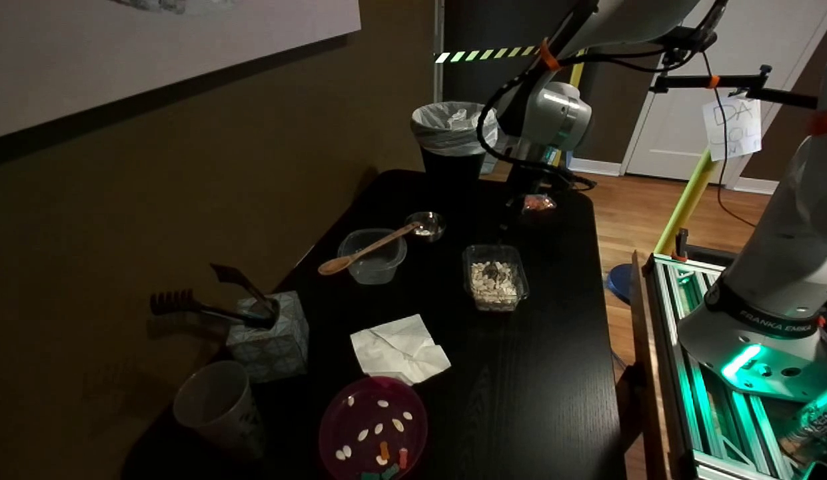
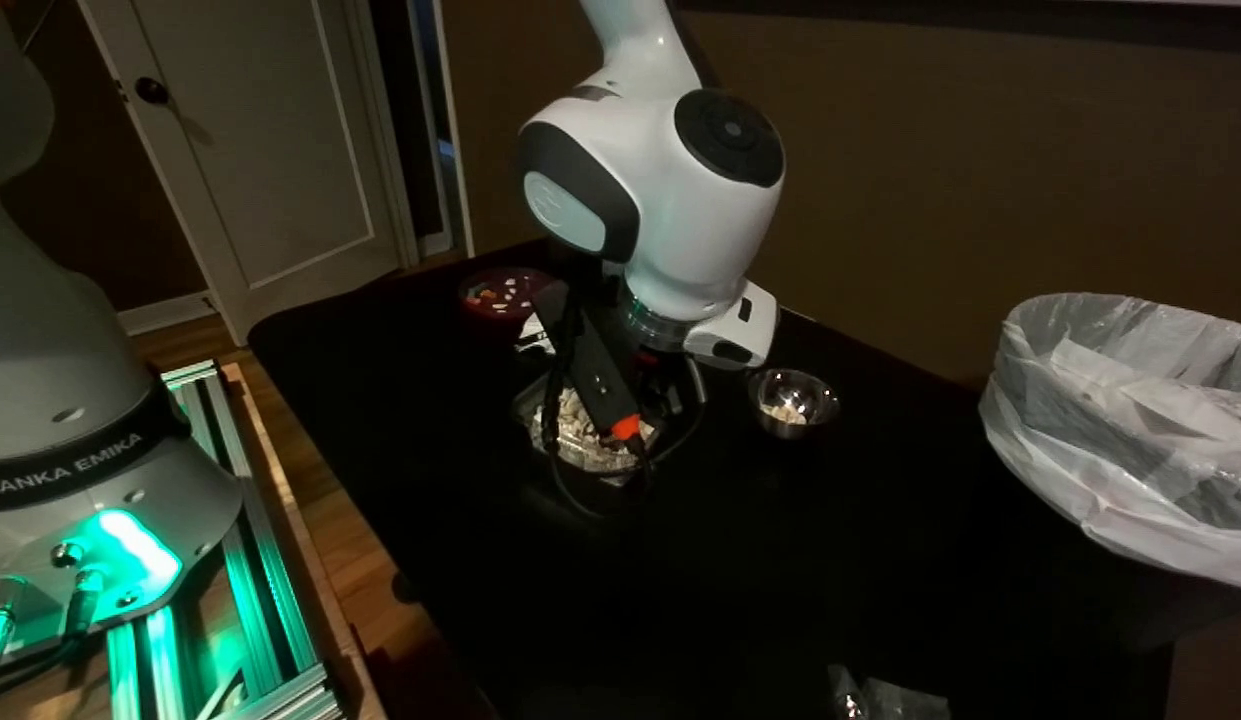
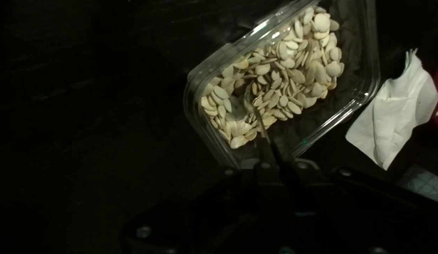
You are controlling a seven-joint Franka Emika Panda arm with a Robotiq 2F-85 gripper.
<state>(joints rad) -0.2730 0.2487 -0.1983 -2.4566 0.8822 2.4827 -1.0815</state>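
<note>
Claw point(image 3: 283, 168): pinched on the spoon point(image 3: 263, 126) | Place: tip in the seeds point(image 3: 289, 81), clear tub point(image 3: 370, 63), wrist view's upper right | Seems part done: a few pale bits point(image 2: 783, 412) in metal bowl point(image 2: 794, 430), right of middle in an exterior view | Left: lots of seeds in the tub

Both ext. views v. dim; tabletop point(image 1: 520, 387) nearly blk, detail lost. Brightest spot: base lamp point(image 1: 742, 360), blown out, spilling green onto metal rails point(image 2: 275, 590). Soft shadow on brown wall point(image 1: 153, 220) under wall pic point(image 1: 186, 60). Bin bag point(image 2: 1090, 430) & napkin point(image 1: 400, 350) pale but dull. Small glints on metal bowl point(image 2: 795, 395). Wrist view dark, sl. grainy: left side near-blk; pincer point(image 3: 280, 169) mostly silhouette w/ few pale specks; seeds point(image 3: 286, 81) readable, bit soft; glare streaks along rim of clear tub point(image 3: 263, 25); utensil point(image 3: 260, 123) blurry, low contrast.
</note>
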